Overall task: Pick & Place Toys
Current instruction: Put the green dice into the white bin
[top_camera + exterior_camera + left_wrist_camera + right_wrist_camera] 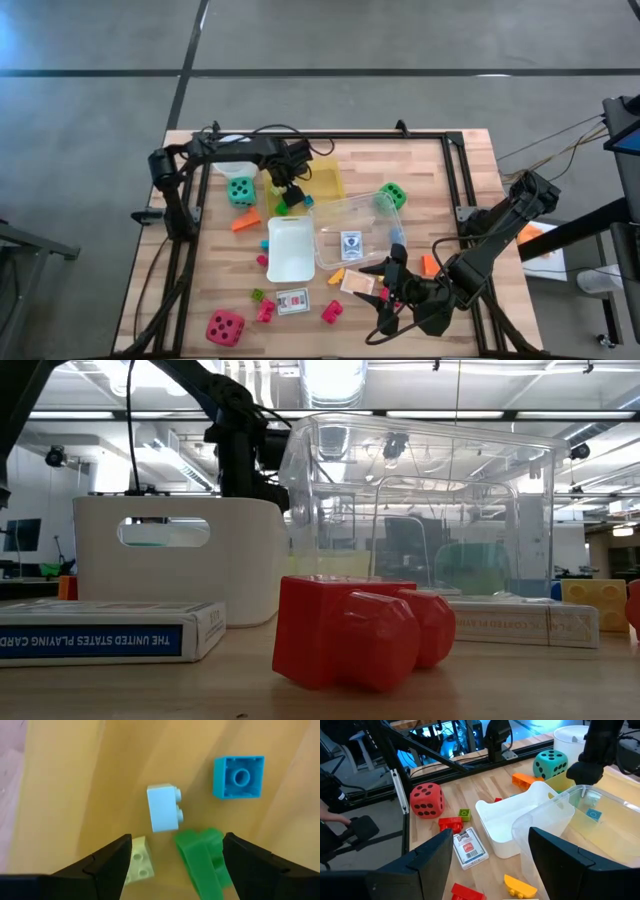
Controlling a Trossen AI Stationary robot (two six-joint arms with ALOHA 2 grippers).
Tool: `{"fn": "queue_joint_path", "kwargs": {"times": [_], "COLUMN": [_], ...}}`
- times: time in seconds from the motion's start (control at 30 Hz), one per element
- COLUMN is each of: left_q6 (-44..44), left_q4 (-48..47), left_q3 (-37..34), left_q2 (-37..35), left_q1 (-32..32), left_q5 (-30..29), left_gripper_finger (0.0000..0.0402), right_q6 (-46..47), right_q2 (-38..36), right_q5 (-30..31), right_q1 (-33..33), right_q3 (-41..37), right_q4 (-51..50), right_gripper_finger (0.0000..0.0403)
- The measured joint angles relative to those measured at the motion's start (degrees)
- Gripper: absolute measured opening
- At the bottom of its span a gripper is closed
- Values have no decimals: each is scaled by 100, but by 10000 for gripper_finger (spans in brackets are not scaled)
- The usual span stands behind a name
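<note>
Green block [202, 857], frame bottom centre: light, stiff, slick plastic; you grip its flat sides. Left gripper [172, 865] jaws apart, straddling it. Right gripper [485, 857] jaws apart, empty.

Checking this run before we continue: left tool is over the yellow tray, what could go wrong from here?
1. The left tool stands open over the yellow tray, with a green block between its fingers and pale blocks close beside; closing might catch two.
2. The right tool, open, hangs near the clear box; moving forward could bump its wall.
</note>
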Motion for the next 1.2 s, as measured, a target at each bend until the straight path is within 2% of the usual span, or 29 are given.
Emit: {"fn": "queue_joint_path", "kwargs": {"times": [0.27, 0.57, 0.9, 1.2], "left_q6": [-2, -476, -1765, -2250], "left_q4": [-143, -431, -95, 107], "left_q3": [55, -103, -1079, -1806], "left_q2": [-517, -1772, -3260, -3848], "left_q1": [-4, -215, -786, -1298], "left_q5": [-13, -23, -67, -68], "left_gripper_finger": [300, 300, 300, 300], "right_q6": [1, 1, 1, 1], "right_q2": [0, 0, 0, 0], "right_q5": [0, 0, 0, 0], "right_q1": [1, 1, 2, 0], "right_q3": [0, 0, 0, 2], "right_q4": [-3, 0, -2, -2], "right_gripper_finger": [256, 256, 256, 256]}}
